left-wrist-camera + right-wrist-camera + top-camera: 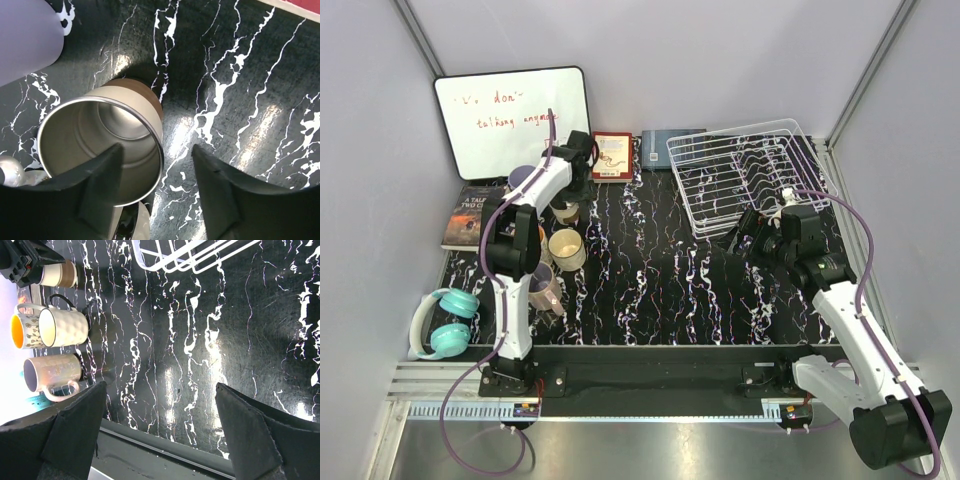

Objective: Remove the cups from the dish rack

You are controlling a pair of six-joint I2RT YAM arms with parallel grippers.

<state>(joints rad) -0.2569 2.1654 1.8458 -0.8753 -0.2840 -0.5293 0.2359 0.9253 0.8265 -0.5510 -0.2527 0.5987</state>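
The dish rack (740,180) stands at the far right of the counter (650,280), and I see no cup left inside it. The cups are all grouped at the far left. They are a steel-lined cup (100,135) with a brown band, a lavender cup (25,35) just beside it, and nearer, a cream mug (62,326), an orange-inside cup (22,331) and a pearly pink mug (52,374).

The left pincer (156,165) is partly open over the steel-lined cup. One finger hangs above its mouth and the other is outside, clear of the wall, so it grips nothing. The right pincer (161,387) is wide open and empty, near the front edge of the rack.

The steel-lined cup looks stiff, light and smooth, so I think it can slip. The rim wall is the good place to take it. The mugs look like ceramic, heavier and breakable.

The whiteboard (510,115) has red handwriting, and I can read "talking anymore". The dark book (470,215) shows "A TALE OF TWO", but the rest is not legible.
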